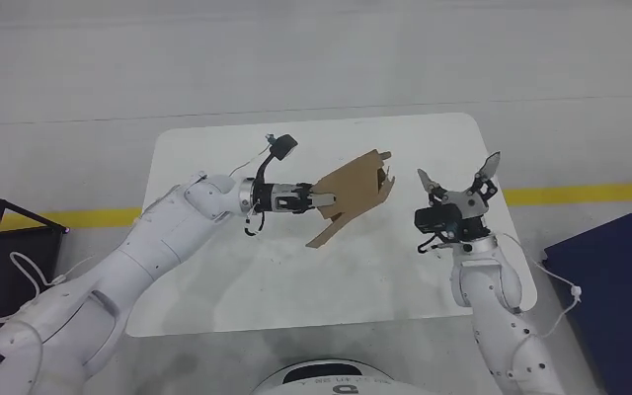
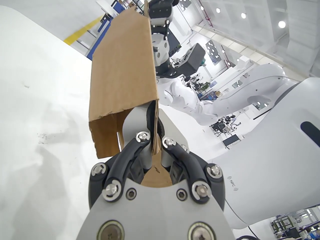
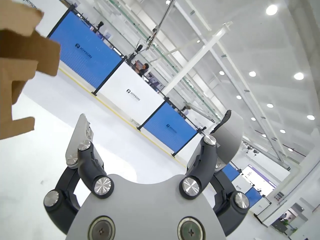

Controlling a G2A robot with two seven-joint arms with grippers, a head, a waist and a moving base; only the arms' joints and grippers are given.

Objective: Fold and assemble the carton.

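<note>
While the left arm reaches in from 8 o'clock in the top view, elbow bent and forearm lying level toward 3 o'clock, the left gripper [image 1: 326, 202] [image 2: 153, 119] is clenched on one edge of the carton [image 1: 355, 188] [image 2: 122, 68] [image 3: 15, 51]. The brown carton is partly opened and sits near the middle of the white worktop [image 1: 197, 178] [image 2: 37, 76], extending from the gripper toward 2 o'clock. One loose flap trails toward 7 o'clock, and small tabs stand at the far end. Whether that flap touches the worktop cannot be determined. The left wrist view shows both fingers [image 2: 135, 121] pinching a single cardboard wall, one inside and one outside. The right arm rises from 5 o'clock with its wrist turned up toward 12 o'clock. The right gripper [image 1: 457, 173] [image 3: 157, 123] is spread wide and holds nothing. It stands apart from the carton, whose tabbed end lies near it at its 9 o'clock.
</note>
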